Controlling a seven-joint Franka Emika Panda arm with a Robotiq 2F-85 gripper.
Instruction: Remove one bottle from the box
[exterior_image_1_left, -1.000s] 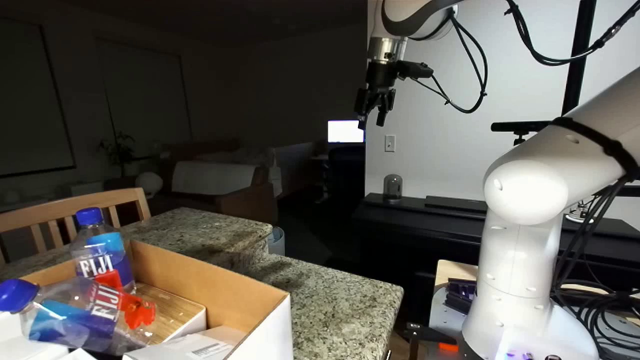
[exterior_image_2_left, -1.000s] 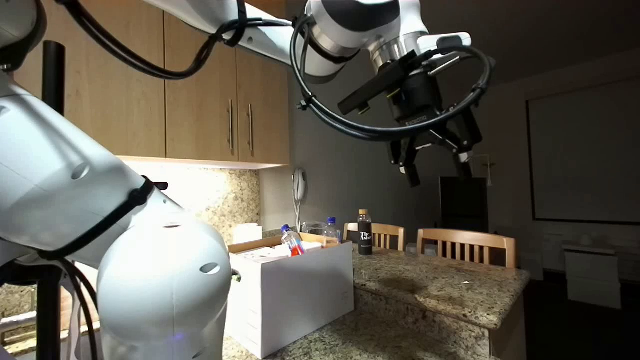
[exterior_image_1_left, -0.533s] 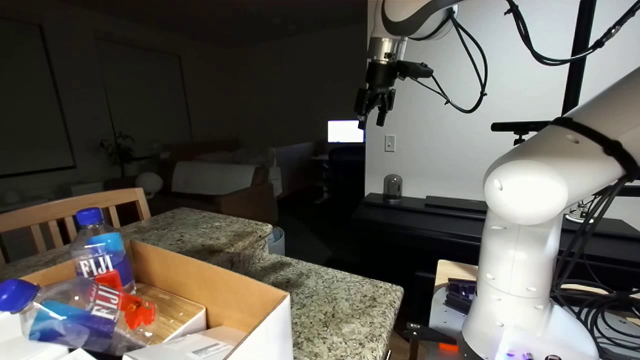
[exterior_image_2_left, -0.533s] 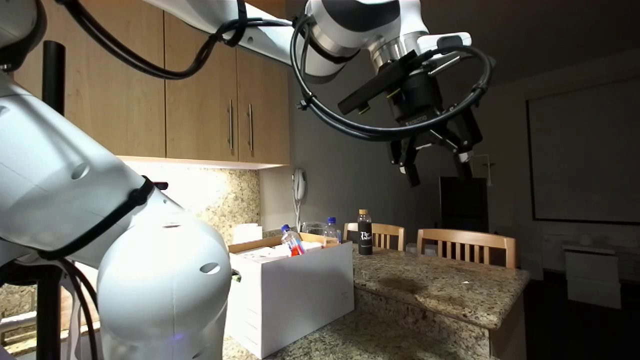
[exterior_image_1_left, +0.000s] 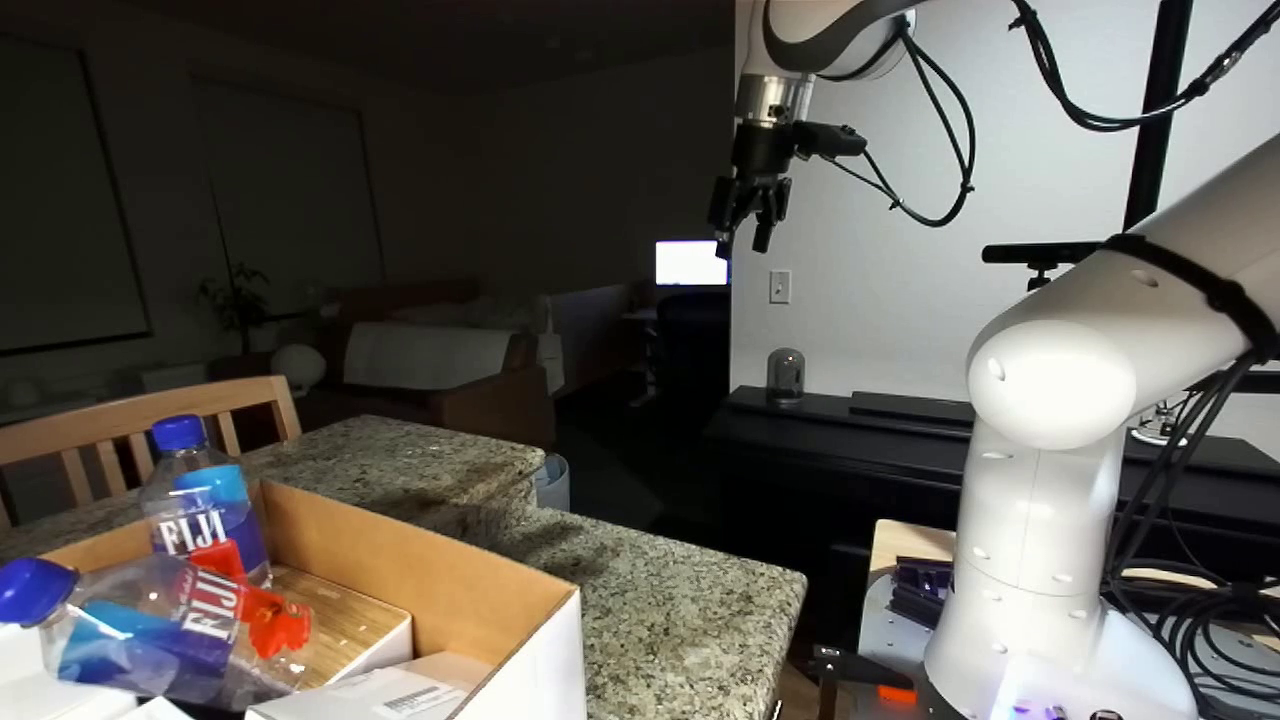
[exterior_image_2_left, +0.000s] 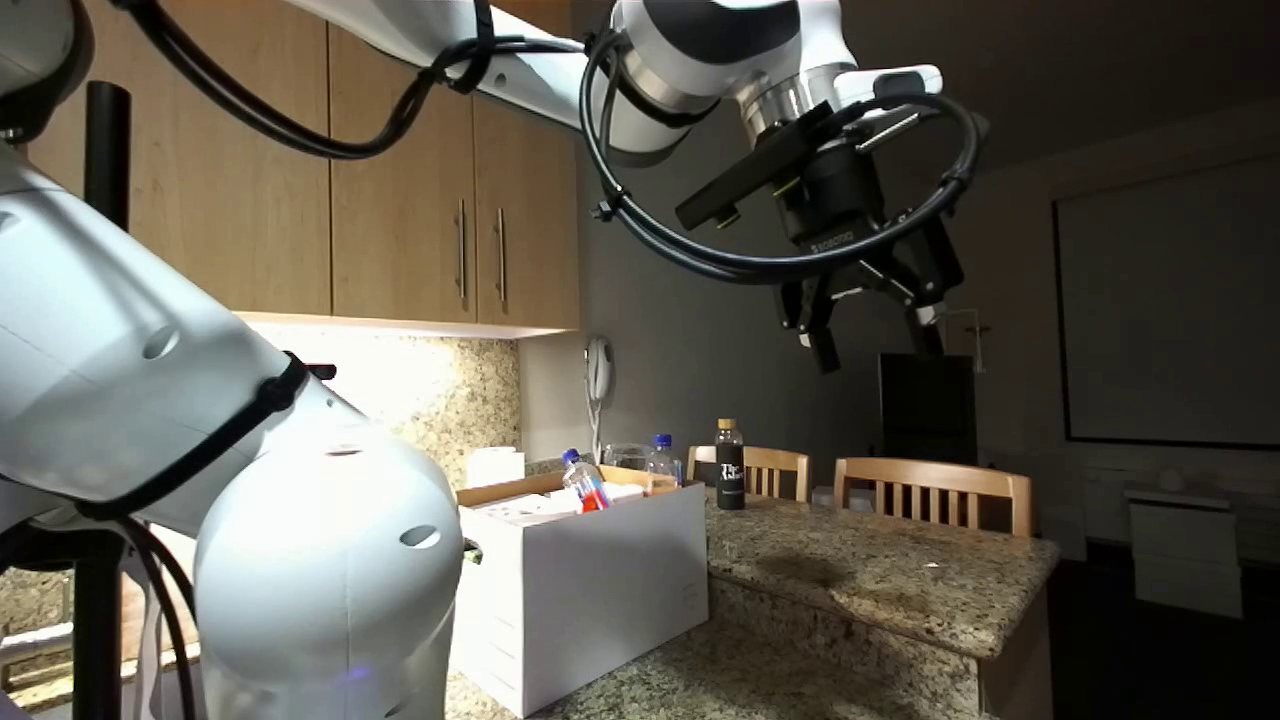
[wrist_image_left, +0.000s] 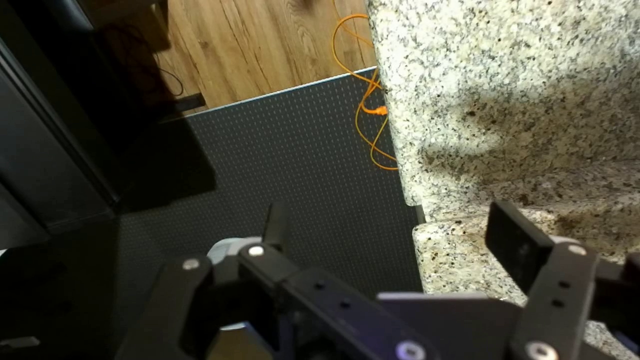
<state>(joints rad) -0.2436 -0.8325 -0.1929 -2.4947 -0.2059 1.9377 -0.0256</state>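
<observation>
On the granite counter (exterior_image_2_left: 740, 670) stands the box (exterior_image_2_left: 615, 580), white outside, brown within, contents showing at the top. Inside it lies the tilted bottle (exterior_image_1_left: 160, 630): clear plastic, blue cap, FIJI lettering, red-orange patch toward the base, cap end the higher. Behind it in an exterior view, also in the box, the upright bottle (exterior_image_1_left: 205, 500), blue-capped, marked FIJI too. The two overlap in that view; whether they touch cannot be told. Also in the box: a wood-patterned block (exterior_image_1_left: 345, 625) and a white carton (exterior_image_1_left: 385, 695) with a barcode label.

Gripper (exterior_image_2_left: 876, 345) hangs higher than the box and well apart from it in both exterior views, pointing downward. Its fingers (wrist_image_left: 520, 245) are spread, a wide gap between them. Wrist view, past the fingers: dark mat (wrist_image_left: 290, 150), counter edge, orange cord (wrist_image_left: 357, 72) alongside that edge.

On the raised part of the counter, a dark bottle (exterior_image_2_left: 731, 475) with a tan cap, upright. Wooden chair (exterior_image_2_left: 935, 485) beyond.
</observation>
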